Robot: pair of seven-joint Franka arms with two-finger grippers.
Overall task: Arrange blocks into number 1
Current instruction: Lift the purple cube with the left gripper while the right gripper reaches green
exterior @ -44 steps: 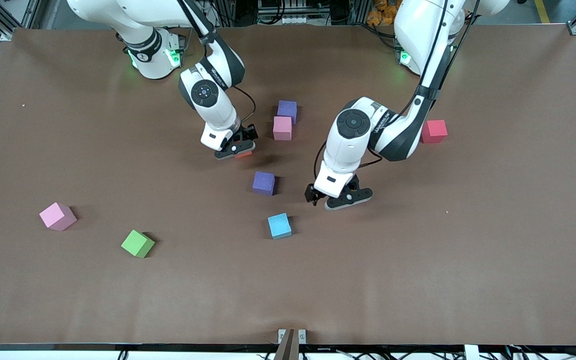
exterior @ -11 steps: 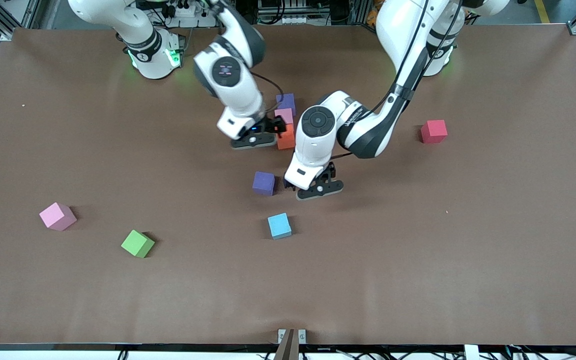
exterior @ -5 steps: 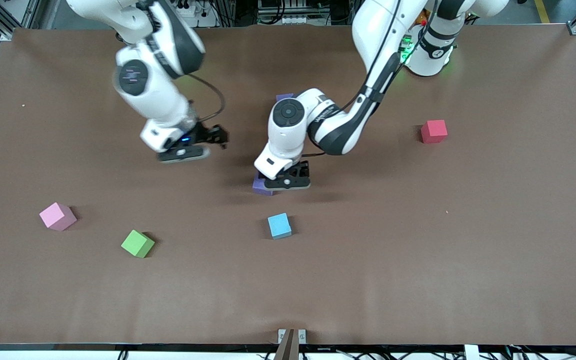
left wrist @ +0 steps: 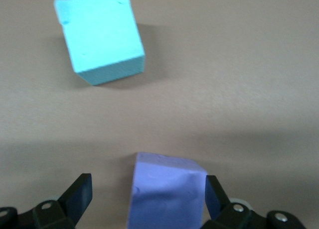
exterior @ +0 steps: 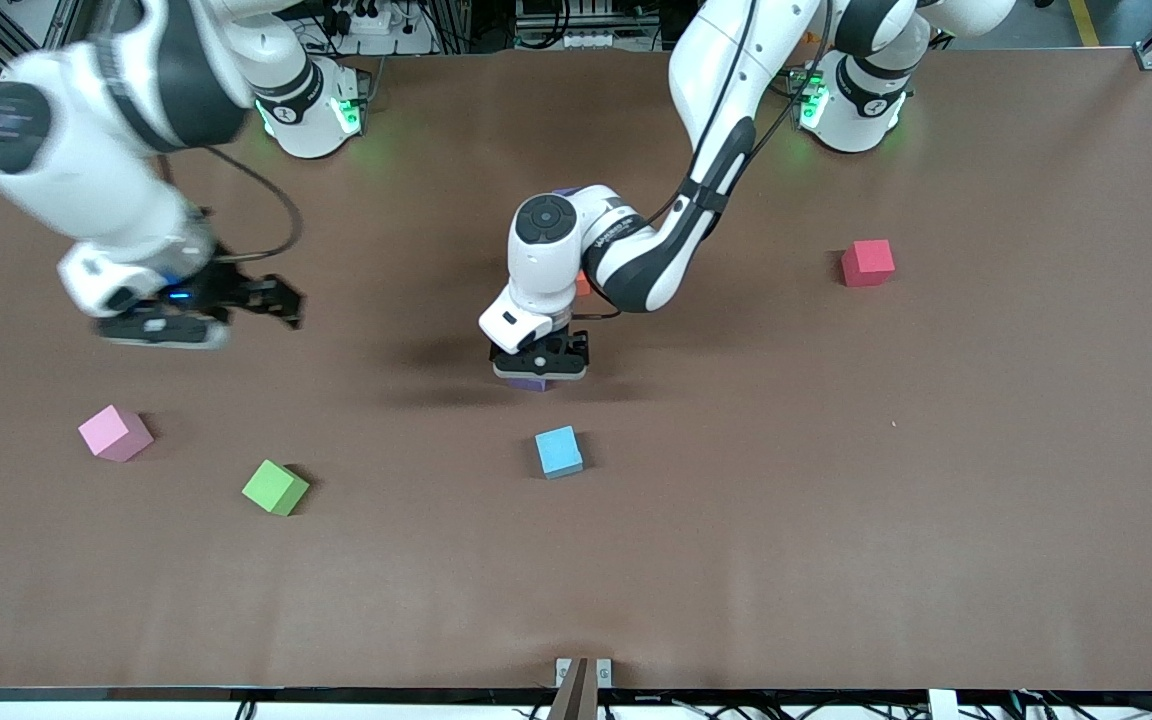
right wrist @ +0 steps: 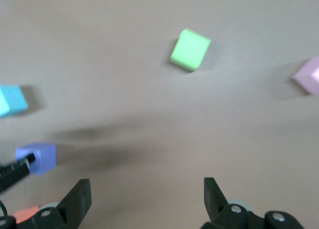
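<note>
My left gripper (exterior: pixel 539 362) is at the table's middle, open above a purple block (exterior: pixel 528 383). The left wrist view shows that purple block (left wrist: pixel 167 194) between the fingers of the left gripper (left wrist: pixel 147 191), below their tips and nearer to one of them. A light blue block (exterior: pixel 559 451) (left wrist: pixel 99 37) lies nearer the front camera. My right gripper (exterior: pixel 221 310) (right wrist: pixel 147 194) hangs open and empty over bare table toward the right arm's end. Nearer the camera there lie a pink block (exterior: pixel 114 432) (right wrist: pixel 309 75) and a green block (exterior: pixel 275 487) (right wrist: pixel 190 50).
A red block (exterior: pixel 867 262) sits alone toward the left arm's end. The left arm covers most of an orange block (exterior: pixel 583 285) and another purple block (exterior: pixel 566 190) farther from the camera. The brown table (exterior: pixel 836 520) has wide bare room along its front.
The right gripper drew back from the orange block and swung toward the right arm's end of the table. The left gripper slid over the purple block and came lower above it.
</note>
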